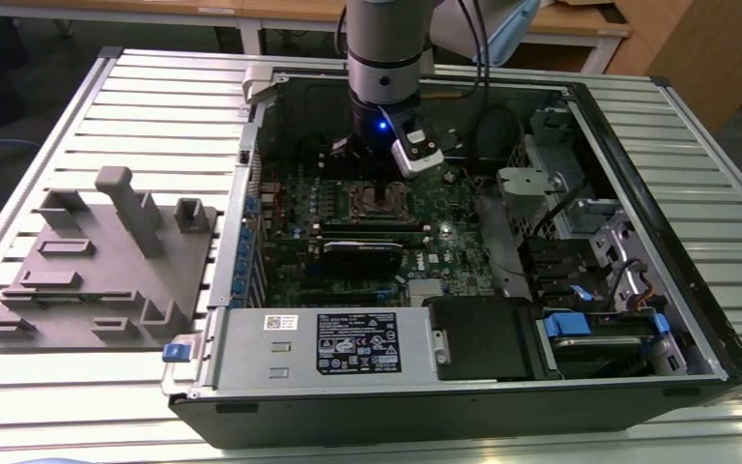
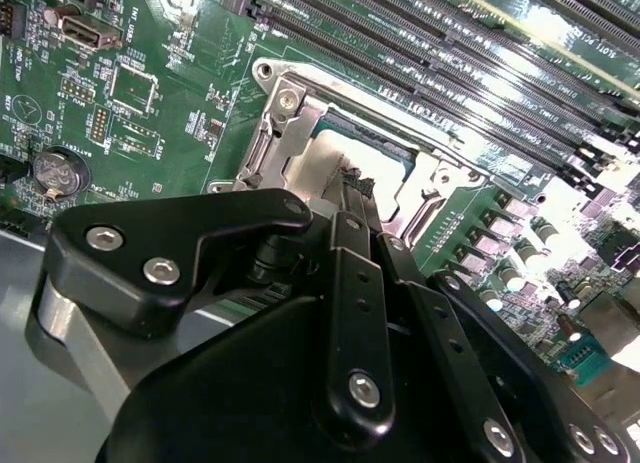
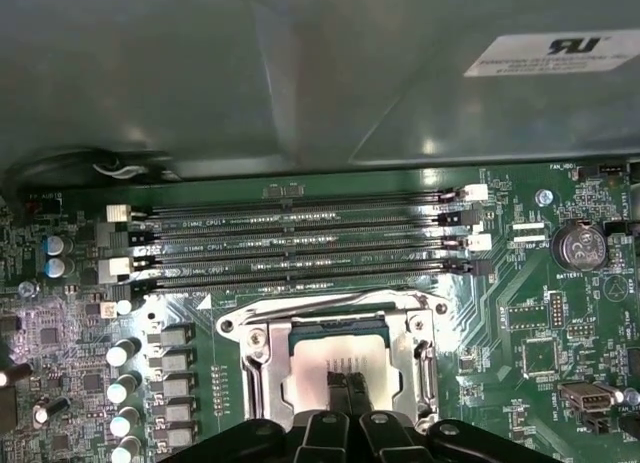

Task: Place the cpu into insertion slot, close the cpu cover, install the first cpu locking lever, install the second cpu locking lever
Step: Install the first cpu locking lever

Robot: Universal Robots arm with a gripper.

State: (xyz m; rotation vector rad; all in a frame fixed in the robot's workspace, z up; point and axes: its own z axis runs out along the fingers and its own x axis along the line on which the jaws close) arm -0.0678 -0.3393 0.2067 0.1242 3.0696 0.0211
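In the exterior view the pincer (image 1: 374,172) is hanging just above the insertion slot (image 1: 374,200) inside the open case on the table (image 1: 680,425). In both wrist views the cpu (image 3: 335,355) is lying in the slot with the cpu cover (image 3: 340,313) down around it, fingertips (image 3: 345,395) nearly together and holding nothing. Any sideways drift risks scraping the cover.

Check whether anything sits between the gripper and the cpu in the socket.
Nothing visible does. In both wrist views the gripper hangs right over the cpu, which lies inside the insertion slot on the green motherboard. The fingertips reach down to its silver top with no cable or part between them.
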